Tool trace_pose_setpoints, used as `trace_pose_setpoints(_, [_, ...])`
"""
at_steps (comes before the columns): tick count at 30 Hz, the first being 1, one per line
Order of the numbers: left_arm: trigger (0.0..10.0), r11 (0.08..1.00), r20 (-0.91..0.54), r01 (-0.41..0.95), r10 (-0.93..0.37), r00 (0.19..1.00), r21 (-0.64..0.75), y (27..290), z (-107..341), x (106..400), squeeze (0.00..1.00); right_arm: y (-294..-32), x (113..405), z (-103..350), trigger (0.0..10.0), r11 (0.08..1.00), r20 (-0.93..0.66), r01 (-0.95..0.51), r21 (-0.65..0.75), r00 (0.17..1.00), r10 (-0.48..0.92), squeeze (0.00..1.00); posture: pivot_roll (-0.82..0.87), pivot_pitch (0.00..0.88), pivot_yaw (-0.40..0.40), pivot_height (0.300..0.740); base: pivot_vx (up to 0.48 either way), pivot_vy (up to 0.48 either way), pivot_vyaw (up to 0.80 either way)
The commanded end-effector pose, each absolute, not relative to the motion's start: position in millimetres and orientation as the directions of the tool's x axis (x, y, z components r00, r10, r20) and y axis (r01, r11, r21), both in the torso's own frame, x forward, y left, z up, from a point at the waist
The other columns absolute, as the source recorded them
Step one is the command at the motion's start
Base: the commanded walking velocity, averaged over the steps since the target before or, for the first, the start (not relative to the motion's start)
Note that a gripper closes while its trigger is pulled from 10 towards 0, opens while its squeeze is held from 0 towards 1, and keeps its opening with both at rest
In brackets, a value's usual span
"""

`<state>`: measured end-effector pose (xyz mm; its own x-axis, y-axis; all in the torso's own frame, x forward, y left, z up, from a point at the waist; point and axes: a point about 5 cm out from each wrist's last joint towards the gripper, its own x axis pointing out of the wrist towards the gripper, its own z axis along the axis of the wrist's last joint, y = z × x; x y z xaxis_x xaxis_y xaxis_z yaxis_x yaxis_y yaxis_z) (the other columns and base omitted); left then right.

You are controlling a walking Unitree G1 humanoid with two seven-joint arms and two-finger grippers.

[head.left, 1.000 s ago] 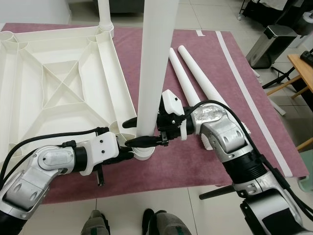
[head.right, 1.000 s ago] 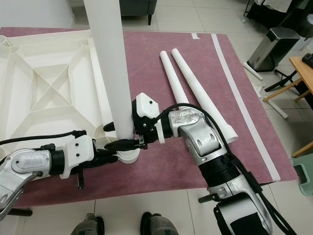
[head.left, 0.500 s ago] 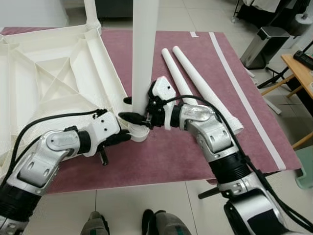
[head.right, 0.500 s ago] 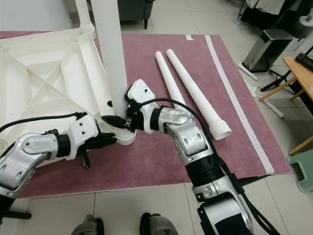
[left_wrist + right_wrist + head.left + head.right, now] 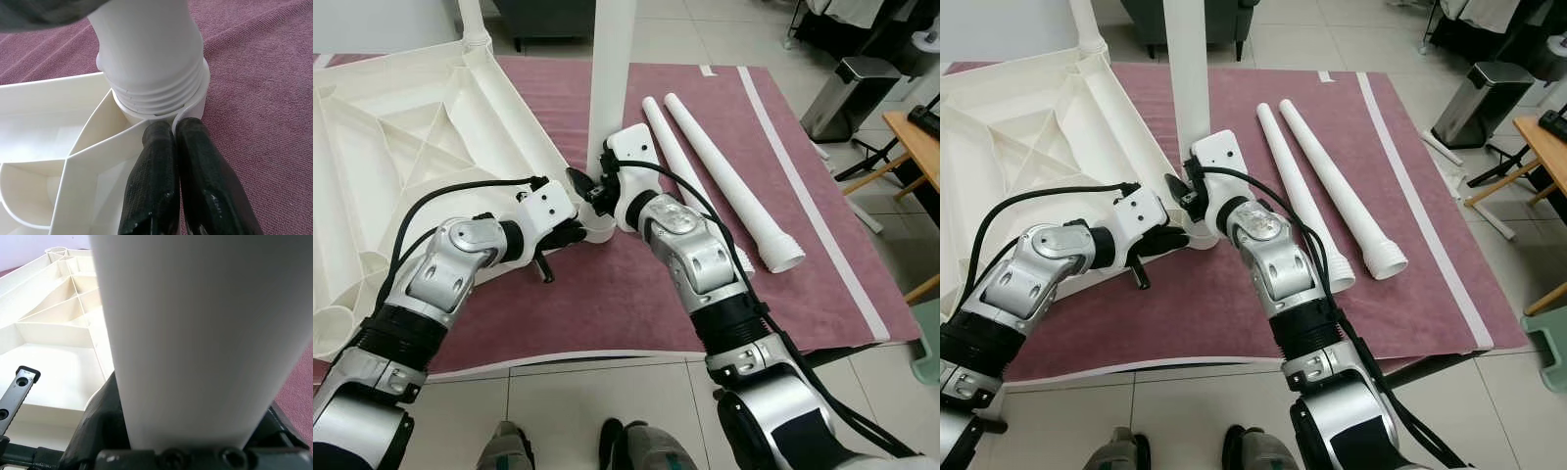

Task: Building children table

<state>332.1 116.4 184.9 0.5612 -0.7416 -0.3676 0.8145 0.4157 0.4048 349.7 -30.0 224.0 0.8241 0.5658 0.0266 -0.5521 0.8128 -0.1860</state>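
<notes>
The white table top [image 5: 519,113] lies upside down on the maroon rug. One white table leg [image 5: 610,78] stands upright in the top's near corner socket [image 5: 195,100], its threaded end [image 5: 156,83] partly sunk in. My right gripper [image 5: 591,190] is shut around this leg just above the socket; the leg [image 5: 195,333] looms close in the right wrist view. My left gripper [image 5: 173,128] is shut, its fingertips pinching the socket's thin rim from the near side. Two loose legs [image 5: 683,166] [image 5: 729,176] lie on the rug to the right.
Another leg [image 5: 470,20] stands in the top's far corner. A metal bin [image 5: 847,88] and a wooden table [image 5: 920,122] stand off the rug at the right. A white stripe [image 5: 803,166] runs along the rug's right side. The rug's front edge lies near my feet.
The view has shifted and the arms have reached farther out. The right gripper has swung round the leg, its white housing now facing me; the left fingertips stay at the socket.
</notes>
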Motion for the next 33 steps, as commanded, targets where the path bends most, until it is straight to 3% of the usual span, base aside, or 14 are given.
trace_pose_setpoints(1, [0.0, 0.452, -0.295, 0.768, -0.737, 0.608, 0.453, 113.7, 193.1, 332.2, 0.0, -24.8, 344.3, 199.1, 10.0, 0.794, -0.061, -0.56, -0.235, 0.824, 0.563, 0.0, 0.12, 0.175, -0.042, 0.74, 0.0, 0.0, 0.0])
trace_pose_setpoints(4, [0.0, 0.439, -0.296, 0.776, -0.747, 0.596, 0.453, 113.6, 192.4, 330.3, 0.0, -22.6, 342.2, 202.2, 10.0, 0.783, -0.037, -0.576, -0.235, 0.81, 0.585, 0.0, 0.12, 0.172, -0.045, 0.74, 0.0, 0.0, 0.0])
trace_pose_setpoints(5, [0.0, 0.434, -0.296, 0.779, -0.751, 0.59, 0.452, 113.0, 191.5, 329.1, 0.0, -21.3, 340.4, 205.3, 10.0, 0.766, -0.012, -0.603, -0.222, 0.787, 0.617, 1.0, 0.12, 0.17, -0.048, 0.74, 0.0, 0.0, 0.0])
trace_pose_setpoints(7, [0.0, 0.433, -0.296, 0.78, -0.752, 0.589, 0.453, 112.8, 191.2, 329.1, 0.0, -20.9, 340.1, 206.1, 10.0, 0.763, -0.005, -0.609, -0.218, 0.783, 0.623, 1.0, 0.12, 0.17, -0.048, 0.74, 0.0, 0.0, 0.0])
trace_pose_setpoints(8, [0.0, 0.42, -0.294, 0.786, -0.762, 0.577, 0.453, 112.5, 191.6, 326.3, 0.0, -19.1, 333.2, 214.5, 10.0, 0.695, 0.034, -0.686, -0.216, 0.706, 0.707, 0.87, 0.12, 0.17, -0.05, 0.74, 0.0, 0.0, 0.0])
trace_pose_setpoints(9, [0.0, 0.411, -0.294, 0.791, -0.769, 0.568, 0.454, 112.3, 191.8, 324.5, 0.0, -19.6, 330.4, 218.0, 10.0, 0.668, 0.049, -0.71, -0.224, 0.676, 0.735, 0.0, 0.13, 0.167, -0.05, 0.74, 0.0, 0.0, 0.0])
trace_pose_setpoints(12, [0.0, 0.383, -0.289, 0.803, -0.79, 0.541, 0.456, 111.9, 193.0, 319.9, 0.0, -22.7, 324.6, 225.2, 10.0, 0.611, 0.073, -0.755, -0.24, 0.613, 0.787, 0.0, 0.12, 0.166, -0.05, 0.74, 0.0, 0.0, 0.0])
trace_pose_setpoints(15, [0.0, 0.323, -0.282, 0.827, -0.83, 0.481, 0.459, 111.9, 196.3, 307.6, 0.0, -32.4, 313.8, 234.1, 10.0, 0.482, 0.075, -0.829, -0.283, 0.482, 0.873, 0.0, 0.12, 0.164, -0.049, 0.74, 0.0, 0.0, 0.0])
trace_pose_setpoints(18, [0.0, 0.296, -0.285, 0.835, -0.842, 0.457, 0.464, 112.4, 197.0, 302.3, 0.0, -37.0, 311.2, 235.3, 10.0, 0.443, 0.066, -0.843, -0.304, 0.446, 0.893, 0.0, 0.12, 0.161, -0.049, 0.74, 0.0, 0.0, 0.0])
trace_pose_setpoints(19, [0.0, 0.237, -0.295, 0.853, -0.867, 0.402, 0.466, 113.8, 198.8, 290.2, 0.0, -46.2, 308.1, 235.9, 10.0, 0.375, 0.033, -0.865, -0.333, 0.387, 0.922, 0.0, 0.12, 0.159, -0.049, 0.74, 0.0, 0.0, 0.0])
trace_pose_setpoints(21, [0.0, 0.189, -0.302, 0.866, -0.885, 0.355, 0.463, 114.8, 200.3, 280.2, 0.0, -53.1, 306.8, 235.3, 10.0, 0.327, 0.002, -0.879, -0.348, 0.348, 0.938, 0.0, 0.12, 0.159, -0.049, 0.74, 0.0, 0.0, 0.0])
trace_pose_setpoints(26, [0.0, 0.117, -0.326, 0.885, -0.902, 0.284, 0.45, 116.1, 199.4, 265.0, 0.0, -60.5, 303.4, 230.6, 10.0, 0.235, -0.059, -0.906, -0.352, 0.273, 0.96, 0.0, 0.12, 0.157, -0.05, 0.74, 0.0, 0.0, 0.0])
trace_pose_setpoints(33, [0.0, -0.009, -0.347, 0.916, -0.927, 0.144, 0.401, 116.1, 199.0, 235.6, 0.0, -63.5, 293.0, 212.9, 10.0, 0.047, -0.178, -0.957, -0.287, 0.101, 0.979, 0.0, 0.13, 0.16, -0.057, 0.74, 0.0, 0.0, 0.0])
